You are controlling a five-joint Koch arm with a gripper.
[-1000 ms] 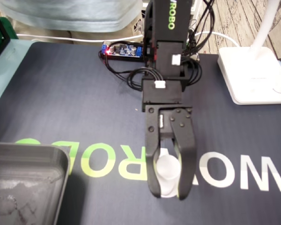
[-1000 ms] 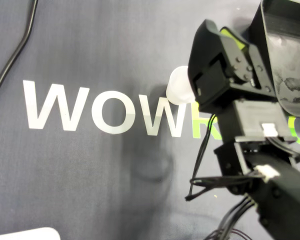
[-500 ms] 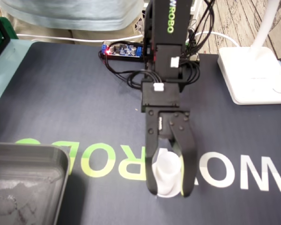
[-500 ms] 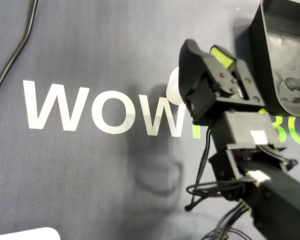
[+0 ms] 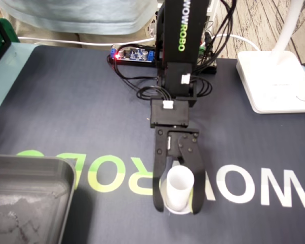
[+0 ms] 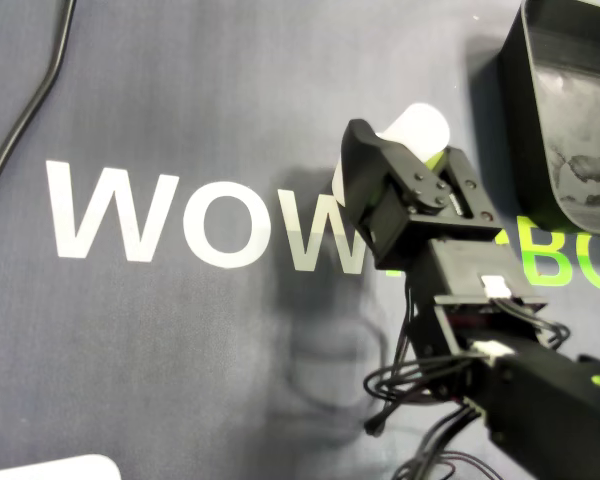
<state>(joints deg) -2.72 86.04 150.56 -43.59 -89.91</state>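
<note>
between the jaws, over the white lettering on the dark mat point(image 5: 81, 101), sits a white cup point(image 5: 179, 185), pinched from both sides with its base at or just above the mat. we judge the grip shallow: an uneven squeeze could buckle the cup or let it slip and tip short of the grey tray point(image 5: 35, 163).

Fixed view looks down facing the arm point(image 5: 175, 61); closer overhead view faces opposite; both share the lettering point(image 6: 197, 215).
</note>
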